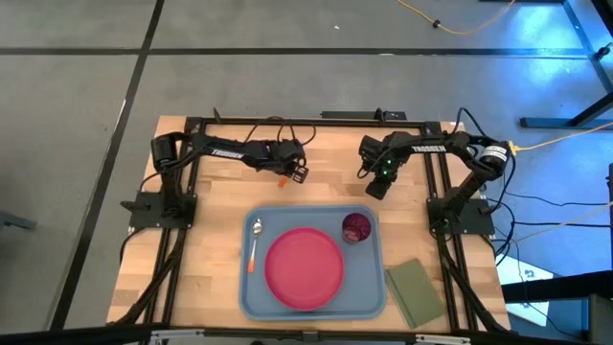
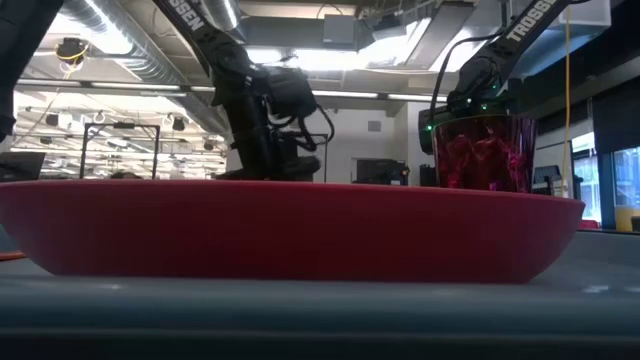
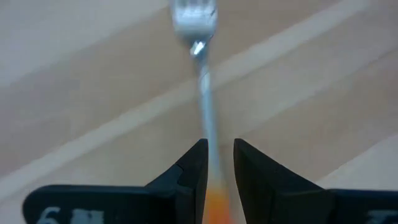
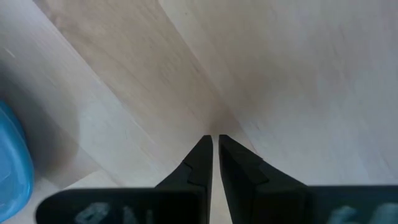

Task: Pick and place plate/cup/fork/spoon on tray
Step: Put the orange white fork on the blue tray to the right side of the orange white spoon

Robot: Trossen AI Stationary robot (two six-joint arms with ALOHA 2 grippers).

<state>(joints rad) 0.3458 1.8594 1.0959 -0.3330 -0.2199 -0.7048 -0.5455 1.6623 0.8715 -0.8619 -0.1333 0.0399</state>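
From above, my left tool (image 1: pixel 295 173) hangs over the bench (image 1: pixel 211 206) behind the tray (image 1: pixel 369 292), the fork's (image 1: pixel 283 181) orange handle just showing. Plate (image 1: pixel 304 267), cup (image 1: pixel 356 227) and spoon (image 1: pixel 254 241) lie in the tray. At bench level the plate (image 2: pixel 290 230) blocks most. My left wrist shows fingers (image 3: pixel 189 177) part open over the fork (image 3: pixel 202 81). My right tool (image 4: pixel 215 152) is nearly closed, empty.

Plate (image 1: pixel 304 267), cup (image 1: pixel 356 227), spoon (image 1: pixel 255 240) on tray (image 1: pixel 374 292).
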